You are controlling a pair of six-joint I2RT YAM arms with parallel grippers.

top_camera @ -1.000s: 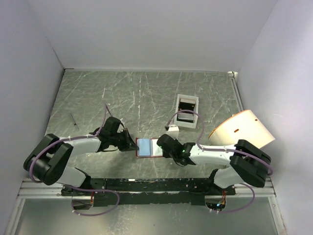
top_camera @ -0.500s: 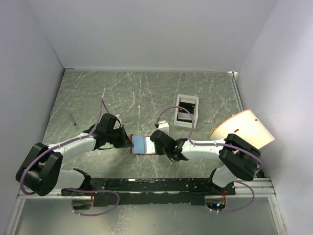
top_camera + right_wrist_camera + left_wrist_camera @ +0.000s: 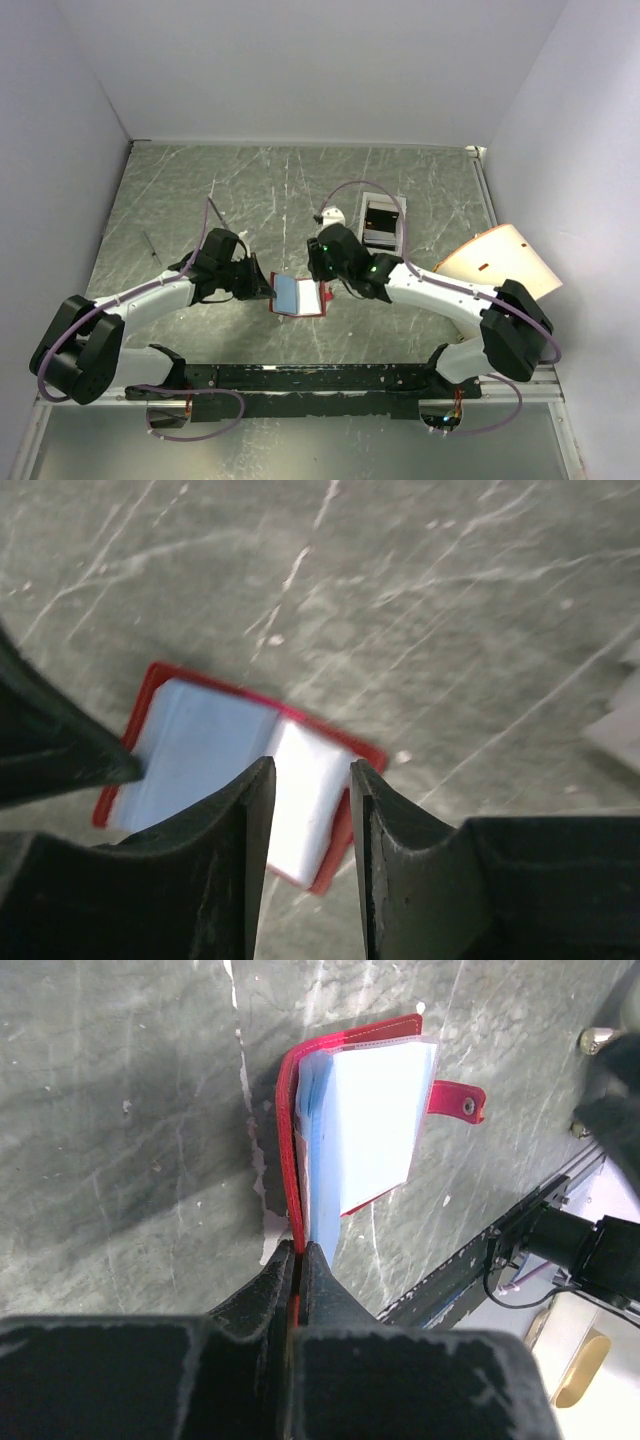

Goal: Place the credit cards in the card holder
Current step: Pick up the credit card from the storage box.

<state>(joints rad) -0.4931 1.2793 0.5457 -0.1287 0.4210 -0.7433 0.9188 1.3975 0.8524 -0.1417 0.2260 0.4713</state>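
The red card holder [image 3: 298, 297] lies open on the table, its pale blue-grey pockets [image 3: 365, 1125] facing up and its snap tab [image 3: 461, 1101] sticking out. My left gripper [image 3: 263, 288] is shut on the edge of its red cover [image 3: 291, 1175], fingertips pinched together. Just beyond the holder's far right corner, my right gripper [image 3: 320, 264] hovers open with nothing between its fingers [image 3: 252, 810]. Below it in the right wrist view the holder [image 3: 215, 750] shows. Dark flat pieces that look like credit cards [image 3: 381, 216] lie in a white box.
The white open-topped box [image 3: 403, 224] stands behind the right arm, partly crossed by its purple cable. A pale tan curved board [image 3: 498, 260] leans at the right wall. A thin dark stick [image 3: 150, 246] lies at the far left.
The right gripper has lifted off the holder, moved toward the far side and opened wider. The left gripper has kept its grip, and the holder has shifted slightly left.
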